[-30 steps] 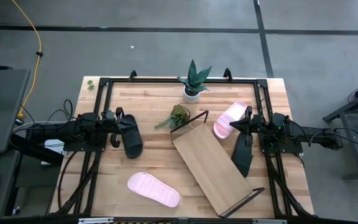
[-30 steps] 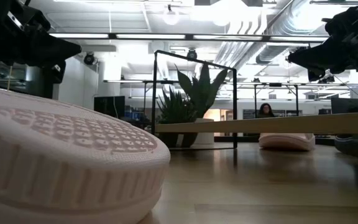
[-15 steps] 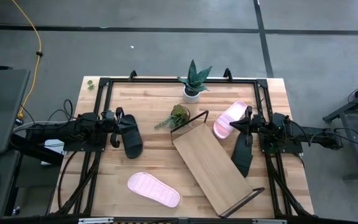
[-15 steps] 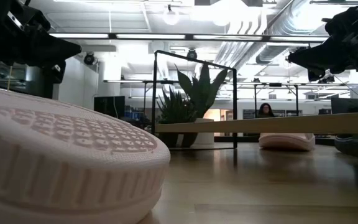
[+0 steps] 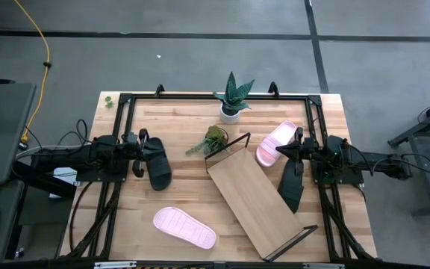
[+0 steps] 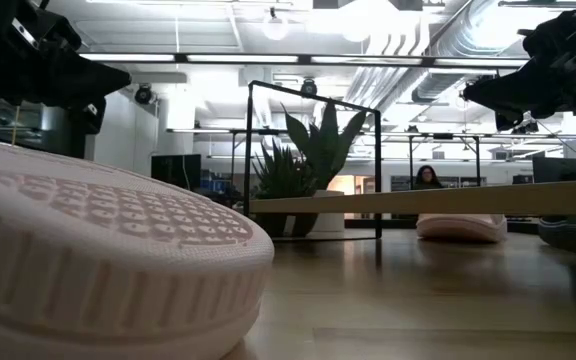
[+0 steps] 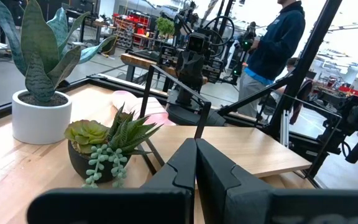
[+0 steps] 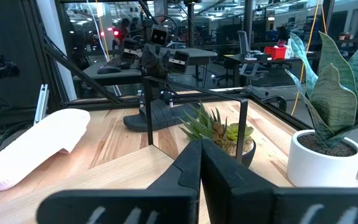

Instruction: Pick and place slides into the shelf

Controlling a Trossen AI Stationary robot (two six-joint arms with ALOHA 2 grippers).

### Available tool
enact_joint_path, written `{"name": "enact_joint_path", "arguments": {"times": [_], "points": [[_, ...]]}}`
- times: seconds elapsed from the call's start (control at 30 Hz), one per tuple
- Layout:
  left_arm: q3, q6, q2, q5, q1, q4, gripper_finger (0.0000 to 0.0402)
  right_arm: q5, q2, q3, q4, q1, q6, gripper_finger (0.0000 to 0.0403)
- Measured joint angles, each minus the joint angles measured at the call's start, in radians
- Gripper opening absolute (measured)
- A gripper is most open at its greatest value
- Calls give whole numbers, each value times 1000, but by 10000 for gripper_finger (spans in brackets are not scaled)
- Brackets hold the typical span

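Since no slide is on the shelf [image 5: 254, 200] yet, the black slide [image 5: 156, 163] is nearest the left gripper [image 5: 135, 146], lying toward 4 o'clock, long axis 12-to-6; fingers pressed together, empty.

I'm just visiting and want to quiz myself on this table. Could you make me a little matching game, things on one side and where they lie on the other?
Things:
1. shelf
2. tall leafy plant in the white pot
3. pink slide
4. black slide

Places:
A. under the left gripper
B. far edge of the table
C. slanted across the table's middle
D. near edge, left of the shelf

Pairs: 1-C, 2-B, 3-D, 4-A
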Motion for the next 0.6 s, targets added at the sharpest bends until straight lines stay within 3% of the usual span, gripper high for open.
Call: {"name": "enact_joint_path", "arguments": {"times": [0.23,0.37,0.6], "points": [[0,0,0,0,0,0,1,6,0,0,0,0,-3,0],[0,1,0,0,0,0,1,82,0,0,9,-1,-91,0],[0,1,0,0,0,0,1,74,0,0,9,-1,-113,0]]}}
